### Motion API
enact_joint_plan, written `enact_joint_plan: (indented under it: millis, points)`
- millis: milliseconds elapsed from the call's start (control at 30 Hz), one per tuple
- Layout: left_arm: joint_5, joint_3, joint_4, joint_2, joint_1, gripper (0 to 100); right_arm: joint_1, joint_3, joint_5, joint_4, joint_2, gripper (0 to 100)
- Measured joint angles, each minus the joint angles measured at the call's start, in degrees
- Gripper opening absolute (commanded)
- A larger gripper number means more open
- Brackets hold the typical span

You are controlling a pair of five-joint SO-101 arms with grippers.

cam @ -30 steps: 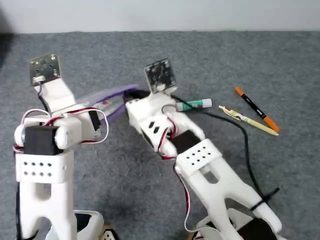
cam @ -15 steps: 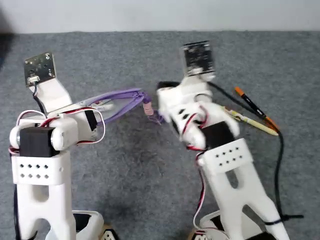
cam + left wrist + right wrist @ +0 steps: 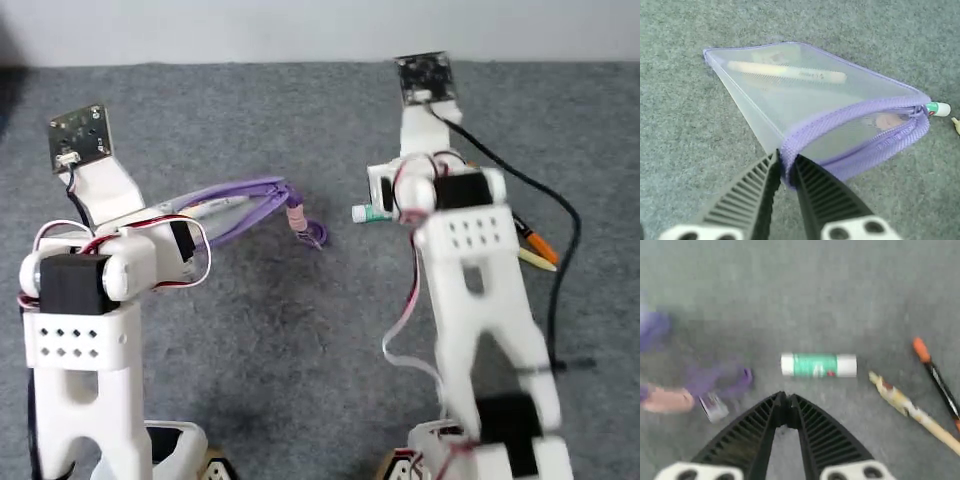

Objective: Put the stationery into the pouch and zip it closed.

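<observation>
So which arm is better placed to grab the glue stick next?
Probably the right: the right gripper hangs shut and empty near the glue stick, while the left gripper is clamped on the rim of the pouch.

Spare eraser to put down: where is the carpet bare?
Bare grey carpet lies between the purple-edged clear pouch and the back wall, and between the left arm and right arm. Crowded around the green-and-white glue stick, yellow pen and orange-capped marker.
</observation>
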State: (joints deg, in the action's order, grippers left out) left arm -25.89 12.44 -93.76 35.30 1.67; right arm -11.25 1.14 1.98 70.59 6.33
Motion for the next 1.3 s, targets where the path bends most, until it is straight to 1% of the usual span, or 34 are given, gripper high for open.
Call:
enact_joint_plan:
  millis: [100,167,333,400,433,600,733,1000,1100,1167,1300]
  points:
    - [0.0,0.0,0.0,0.0,0.0,1,-0.18,-8.44,5.1,7.03,-9.58,1.0]
    - [0.0,0.0,0.0,0.0,0.0,1,-0.18,-13.98,8.53,10.81,-15.56,3.9]
    - [0.0,0.0,0.0,0.0,0.0,1,-0.09,-25.58,18.46,16.26,-28.92,24.0]
    - [0.0,0.0,0.0,0.0,0.0,1,0.26,-29.01,23.12,17.49,-33.32,29.2]
    - [0.0,0.0,0.0,0.0,0.0,1,0.53,-30.51,25.67,17.93,-35.25,30.0]
    - [0.0,0.0,0.0,0.0,0.0,1,1.41,-36.22,37.01,18.37,-41.58,29.9]
    - [0.0,0.0,0.0,0.0,0.0,1,0.88,-38.59,42.11,18.37,-44.66,29.9]
    - [0.0,0.0,0.0,0.0,0.0,1,-2.02,-41.67,46.68,16.97,-49.93,29.9]
    - [0.0,0.0,0.0,0.0,0.0,1,-2.99,-41.67,47.38,14.59,-52.4,29.8]
    - [0.0,0.0,0.0,0.0,0.0,1,-3.25,-41.67,47.38,12.31,-53.98,26.7]
    - [0.0,0.0,0.0,0.0,0.0,1,-3.43,-41.67,47.47,9.58,-57.85,11.0]
